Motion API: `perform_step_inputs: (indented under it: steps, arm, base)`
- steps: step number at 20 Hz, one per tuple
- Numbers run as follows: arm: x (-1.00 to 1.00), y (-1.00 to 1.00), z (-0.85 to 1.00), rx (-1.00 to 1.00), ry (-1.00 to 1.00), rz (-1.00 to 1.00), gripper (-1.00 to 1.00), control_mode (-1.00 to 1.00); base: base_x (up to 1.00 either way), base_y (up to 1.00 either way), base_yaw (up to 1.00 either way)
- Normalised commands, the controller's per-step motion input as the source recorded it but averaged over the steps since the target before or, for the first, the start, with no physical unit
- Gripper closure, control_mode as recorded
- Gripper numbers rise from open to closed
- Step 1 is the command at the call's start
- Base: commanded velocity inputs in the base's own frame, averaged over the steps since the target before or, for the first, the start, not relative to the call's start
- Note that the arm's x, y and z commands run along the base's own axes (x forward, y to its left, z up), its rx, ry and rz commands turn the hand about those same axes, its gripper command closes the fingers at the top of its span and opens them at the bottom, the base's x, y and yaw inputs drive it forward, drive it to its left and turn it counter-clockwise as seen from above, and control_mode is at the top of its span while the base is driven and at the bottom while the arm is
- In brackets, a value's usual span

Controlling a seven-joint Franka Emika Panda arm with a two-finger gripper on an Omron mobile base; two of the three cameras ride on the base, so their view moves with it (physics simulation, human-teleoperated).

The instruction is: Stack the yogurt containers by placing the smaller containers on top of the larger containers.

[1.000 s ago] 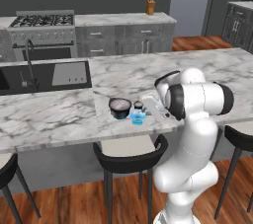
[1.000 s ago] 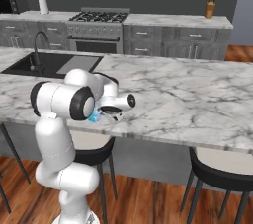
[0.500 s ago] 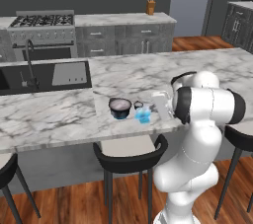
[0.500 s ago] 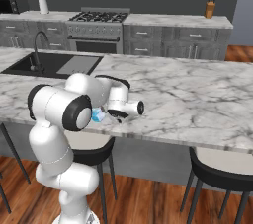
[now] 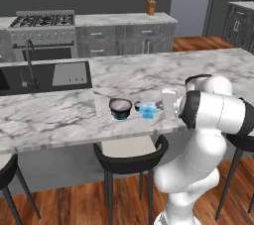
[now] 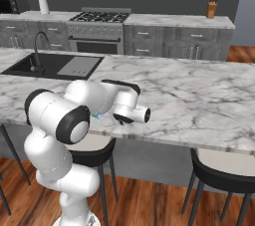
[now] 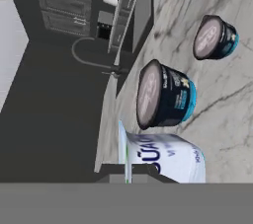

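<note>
Your gripper [image 7: 129, 173] sits level with the light-blue cup [image 7: 163, 158], tips either side of its rim, holding it. The cup is held above the marble tabletop [image 5: 59, 120], just beside the wide dark tub [image 5: 120, 108]. It looks light, thin-walled and slippery, so keep gripping gently.

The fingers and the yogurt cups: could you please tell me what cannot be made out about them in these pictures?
- Fingers: in the hand view the bottom edge cuts them off, so just where they grip the blue cup is unclear.
- Blue cup: in the right base view the arm covers nearly all of it.
- Tiny dark cup: in the left base view it is partly behind the blue cup and too small for detail.
</note>
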Motion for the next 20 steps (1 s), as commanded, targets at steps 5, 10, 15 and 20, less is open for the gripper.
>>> perform_step_inputs:
  steps: [5, 10, 15, 20]
  arm:
    - [-0.20, -0.03, 0.53, 0.15, -0.04, 0.00, 1.00, -1.00]
    - [0.00, 0.00, 0.34, 0.10, 0.00, 0.00, 1.00, -1.00]
    - [0.02, 0.03, 0.13, 0.04, 0.00, 0.00, 1.00, -1.00]
    - [0.13, 0.20, 0.00, 0.00, 0.01, 0.00, 1.00, -1.00]
  base:
    - [0.00, 0.00, 0.00]
    - [0.00, 0.00, 0.00]
    - [0.00, 0.00, 0.00]
    - [0.00, 0.00, 0.00]
